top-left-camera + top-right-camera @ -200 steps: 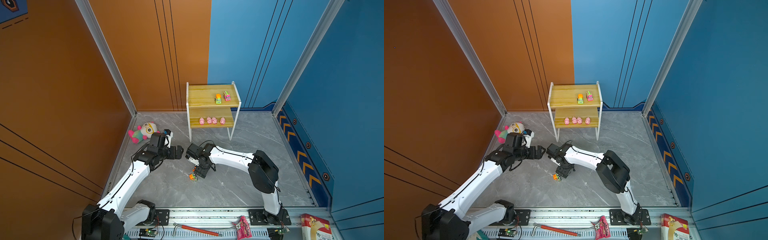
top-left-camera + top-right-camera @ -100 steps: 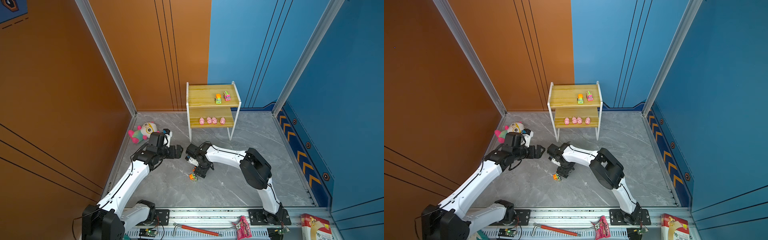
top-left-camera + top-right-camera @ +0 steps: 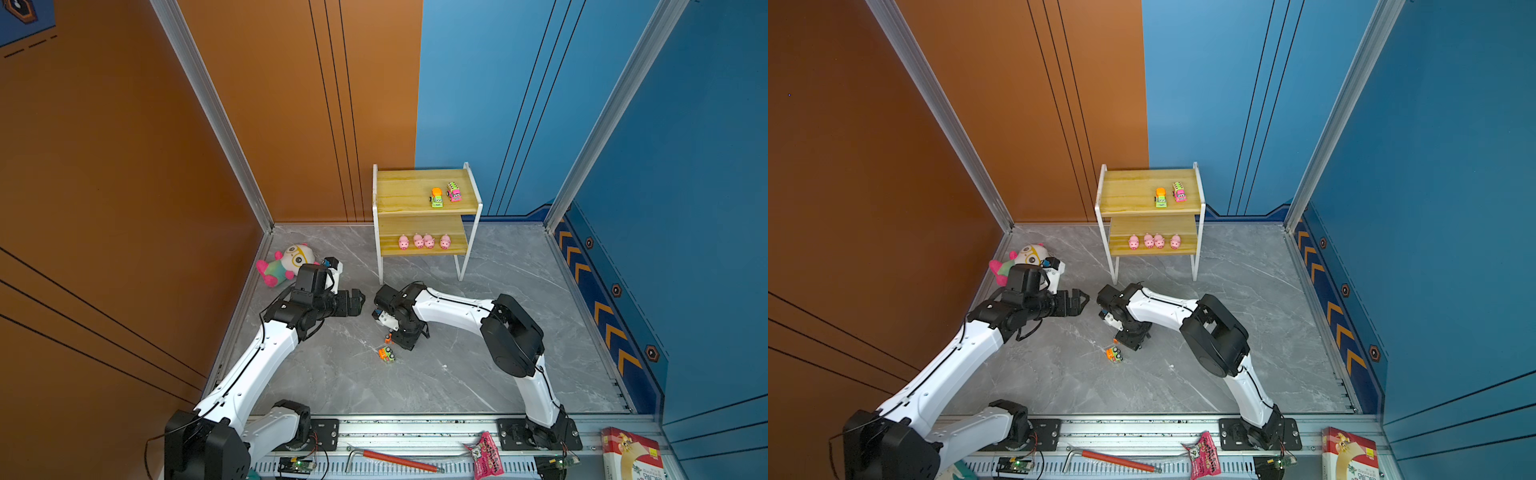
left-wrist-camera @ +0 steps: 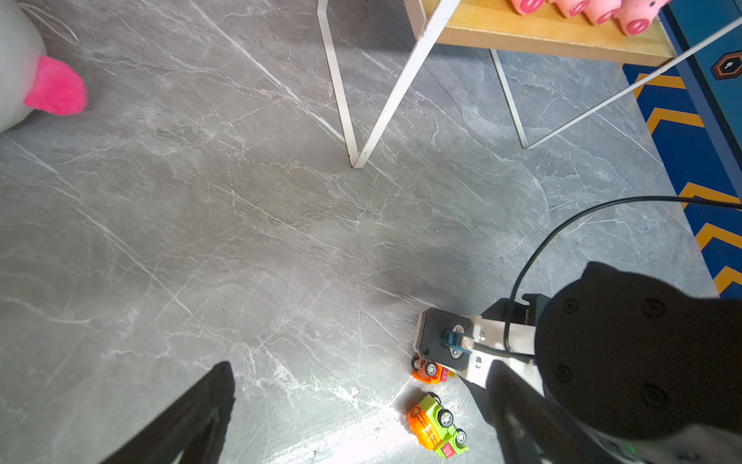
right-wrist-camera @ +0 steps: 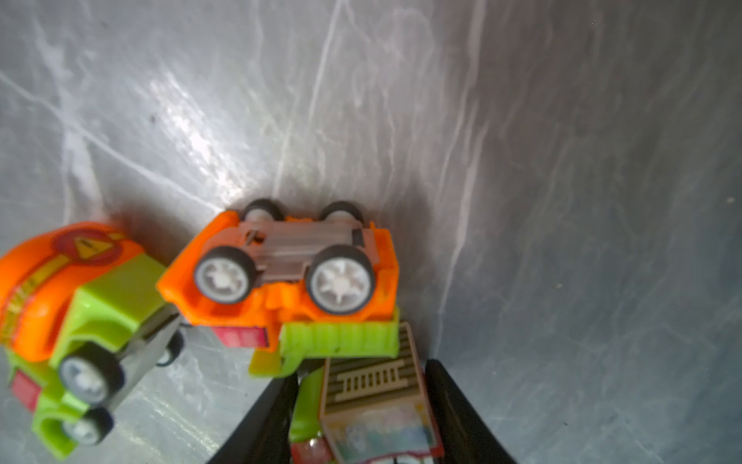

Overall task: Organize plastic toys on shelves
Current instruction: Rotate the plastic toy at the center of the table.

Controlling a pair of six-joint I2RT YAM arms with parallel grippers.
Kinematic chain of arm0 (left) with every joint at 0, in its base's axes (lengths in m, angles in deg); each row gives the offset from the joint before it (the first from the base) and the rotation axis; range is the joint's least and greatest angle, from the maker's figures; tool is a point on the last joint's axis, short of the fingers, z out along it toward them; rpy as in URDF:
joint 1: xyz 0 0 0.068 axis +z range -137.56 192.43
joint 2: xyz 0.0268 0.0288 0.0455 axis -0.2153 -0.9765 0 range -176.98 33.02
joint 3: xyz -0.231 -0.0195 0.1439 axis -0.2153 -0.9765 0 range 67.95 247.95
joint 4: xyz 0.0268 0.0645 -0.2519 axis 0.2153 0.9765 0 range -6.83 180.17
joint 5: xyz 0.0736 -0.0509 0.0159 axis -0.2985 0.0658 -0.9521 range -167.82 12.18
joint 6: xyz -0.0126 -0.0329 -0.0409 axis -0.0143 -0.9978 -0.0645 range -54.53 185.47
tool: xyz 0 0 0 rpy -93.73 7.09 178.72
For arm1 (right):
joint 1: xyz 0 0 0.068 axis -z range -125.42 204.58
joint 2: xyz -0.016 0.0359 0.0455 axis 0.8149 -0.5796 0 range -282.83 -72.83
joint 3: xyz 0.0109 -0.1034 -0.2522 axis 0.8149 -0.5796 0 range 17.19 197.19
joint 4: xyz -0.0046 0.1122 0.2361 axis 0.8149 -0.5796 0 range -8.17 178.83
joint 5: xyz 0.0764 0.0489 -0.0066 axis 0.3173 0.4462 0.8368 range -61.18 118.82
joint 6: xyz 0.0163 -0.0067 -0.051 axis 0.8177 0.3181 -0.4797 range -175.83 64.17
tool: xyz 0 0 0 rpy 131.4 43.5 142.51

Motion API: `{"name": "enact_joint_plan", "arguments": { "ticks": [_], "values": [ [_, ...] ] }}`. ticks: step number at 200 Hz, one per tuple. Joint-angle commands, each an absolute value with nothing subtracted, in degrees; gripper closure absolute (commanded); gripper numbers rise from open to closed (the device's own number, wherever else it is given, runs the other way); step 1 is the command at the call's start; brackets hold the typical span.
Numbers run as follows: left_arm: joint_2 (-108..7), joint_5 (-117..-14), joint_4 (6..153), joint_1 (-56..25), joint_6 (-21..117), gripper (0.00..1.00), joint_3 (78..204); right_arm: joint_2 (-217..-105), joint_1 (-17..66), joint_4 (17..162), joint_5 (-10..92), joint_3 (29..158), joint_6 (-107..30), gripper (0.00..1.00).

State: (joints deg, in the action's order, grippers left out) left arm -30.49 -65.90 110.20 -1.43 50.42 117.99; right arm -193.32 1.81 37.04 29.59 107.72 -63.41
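By the left wall, a plush doll point(image 3: 286, 259) is lying on the grey floor point(image 3: 478, 374). Near it, the left gripper point(image 3: 360, 302) is hovering with its jaws spread wide, holding nothing. Further right, a green-and-orange truck point(image 3: 386, 354) is lying tipped over. Just beside it, the right gripper point(image 5: 361, 377) is pinching a ladder-stickered truck point(image 5: 373, 385) between narrowed fingers on the floor. An orange truck point(image 5: 281, 273) is resting on its side against that one. Behind, the rack point(image 3: 407, 195) is carrying a lime-fronted truck point(image 3: 436, 197) and a pink truck point(image 3: 454, 192) on its upper board, with four pink pigs point(image 3: 419, 240) below.
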Motion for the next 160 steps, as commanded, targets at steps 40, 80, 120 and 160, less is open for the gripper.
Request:
{"name": "enact_joint_plan", "arguments": {
  "ticks": [40,80,120,160],
  "values": [
    [-30.54,-64.44,110.16,-0.72,49.74,0.02,118.94,-180.15,5.37,47.79,30.42,96.80,-57.40,0.56],
    [-30.37,-64.40,110.07,-0.69,49.74,0.02,118.97,-170.01,8.99,65.90,31.45,82.44,-47.99,0.55],
    [-30.26,-64.27,109.89,-0.66,49.72,0.02,118.89,-162.38,12.19,92.54,28.06,65.41,-36.28,0.55],
    [-30.18,-64.16,109.65,-0.62,49.56,0.02,118.77,-163.36,12.73,111.07,19.98,57.35,-31.22,0.55]
  ]
}}
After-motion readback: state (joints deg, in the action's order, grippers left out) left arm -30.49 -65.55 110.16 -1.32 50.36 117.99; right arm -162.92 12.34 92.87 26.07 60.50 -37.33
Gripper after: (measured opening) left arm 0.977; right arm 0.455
